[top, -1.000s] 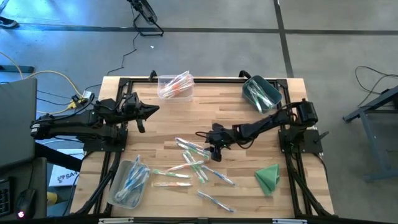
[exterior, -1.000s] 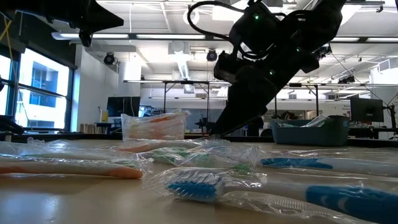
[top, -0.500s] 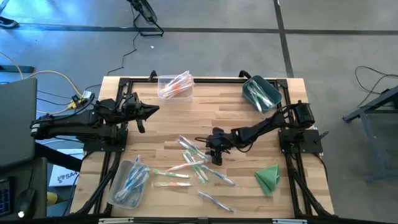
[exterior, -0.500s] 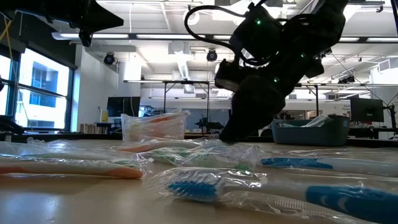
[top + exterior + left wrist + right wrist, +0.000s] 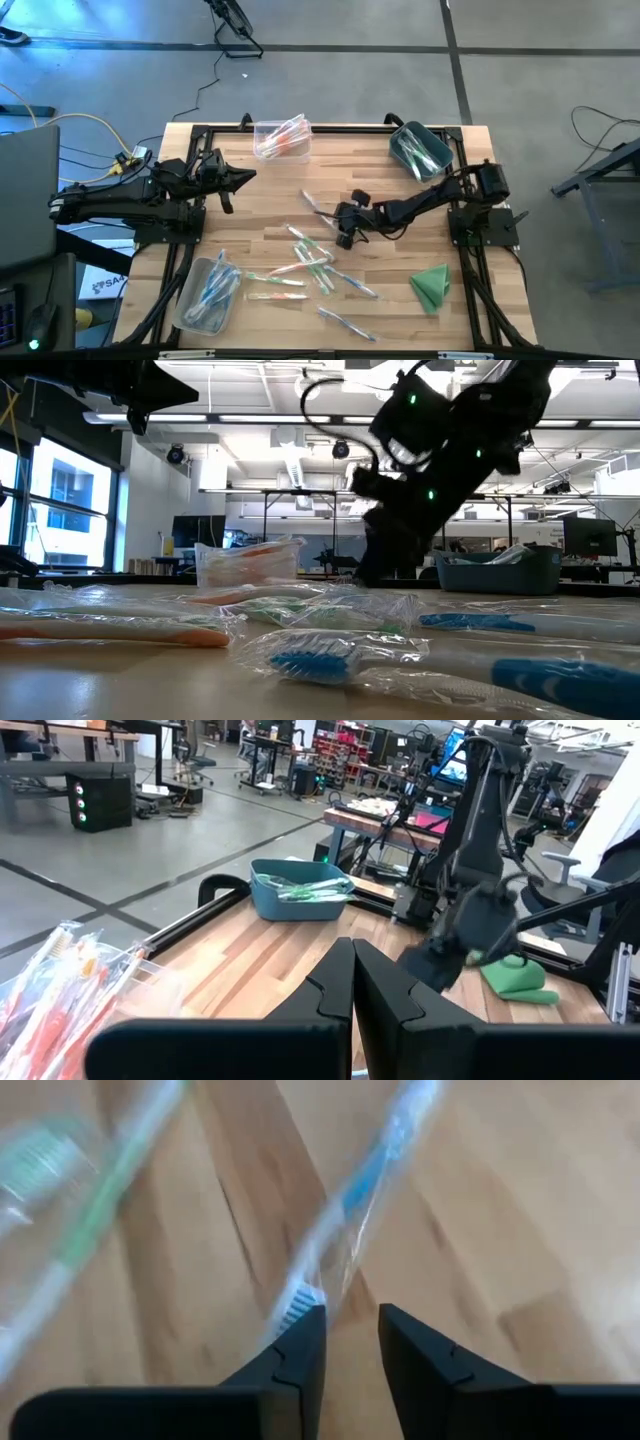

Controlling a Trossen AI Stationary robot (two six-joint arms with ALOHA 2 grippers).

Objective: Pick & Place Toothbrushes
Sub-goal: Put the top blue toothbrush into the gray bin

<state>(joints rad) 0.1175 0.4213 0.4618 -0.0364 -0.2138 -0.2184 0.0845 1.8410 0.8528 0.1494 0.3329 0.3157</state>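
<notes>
high view: the right gripper [image 5: 345,222] sits over the middle of the wooden table [image 5: 370,160], its fingers part open near one end of a wrapped blue toothbrush [image 5: 318,204], which slants away from it toward the far side. the left gripper [image 5: 245,176] rests at the left edge, fingers pressed together and holding nothing. loose toothbrushes [image 5: 305,262] lie scattered on the near half of the table. a clear bin [image 5: 281,137] at the far edge holds orange-accented brushes, a teal bin [image 5: 418,149] at the far right holds more, and a clear bin [image 5: 206,293] at the near left holds blue ones. a folded green cloth [image 5: 432,284] lies near the right front.

low view: wrapped toothbrushes with orange [image 5: 110,628], green [image 5: 330,612] and blue [image 5: 310,660] accents lie in the foreground. the right arm [image 5: 440,450] comes down behind them; its fingertips are hard to make out here. the clear bin [image 5: 248,563] and the teal bin [image 5: 498,571] stand farther back.

left wrist view: the left gripper's fingers [image 5: 330,995] meet with no gap and nothing between them. beyond them are the teal bin [image 5: 297,890], the right arm [image 5: 470,910] and the green cloth [image 5: 512,976].

right wrist view: the right gripper's fingers [image 5: 295,1355] are part open near the bristle end of the blue toothbrush [image 5: 350,1210], in its clear wrapper; a green-accented toothbrush [image 5: 95,1220] lies beside it on the wood.
</notes>
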